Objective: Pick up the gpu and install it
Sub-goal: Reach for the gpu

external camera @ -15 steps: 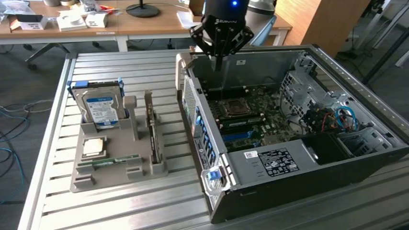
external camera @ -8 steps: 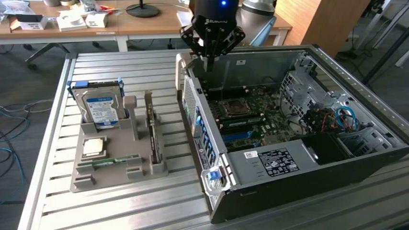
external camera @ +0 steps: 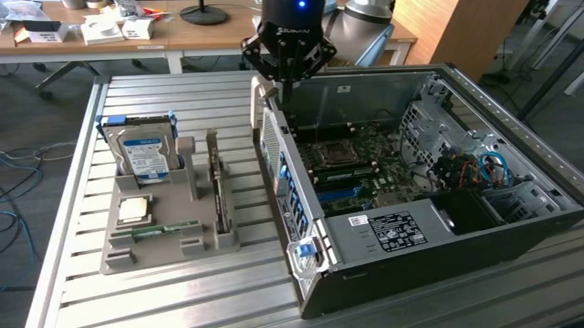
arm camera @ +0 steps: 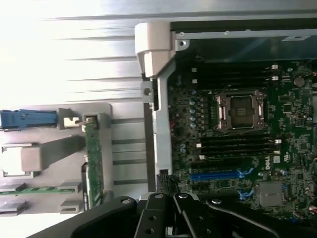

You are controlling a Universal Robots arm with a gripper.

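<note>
The gpu (external camera: 217,184) is a thin dark card standing on edge in a grey holder (external camera: 119,260) on the slatted table, at the exterior view's left of the open computer case (external camera: 383,232). In the wrist view the gpu (arm camera: 93,163) appears as a narrow greenish board edge. My black gripper (external camera: 284,83) hangs above the case's back corner, near its beige latch, well apart from the card. Its fingers are shut with nothing between them. They also show in the wrist view, where the gripper (arm camera: 173,210) sits over the case's edge wall beside the motherboard (arm camera: 237,148).
The holder also carries a hard drive (external camera: 144,152) with a blue-white label, a processor (external camera: 134,208) and a green memory stick (external camera: 155,231). Inside the case lie the processor socket (external camera: 333,152) and a blue slot (external camera: 345,195). A wooden desk (external camera: 182,34) stands behind.
</note>
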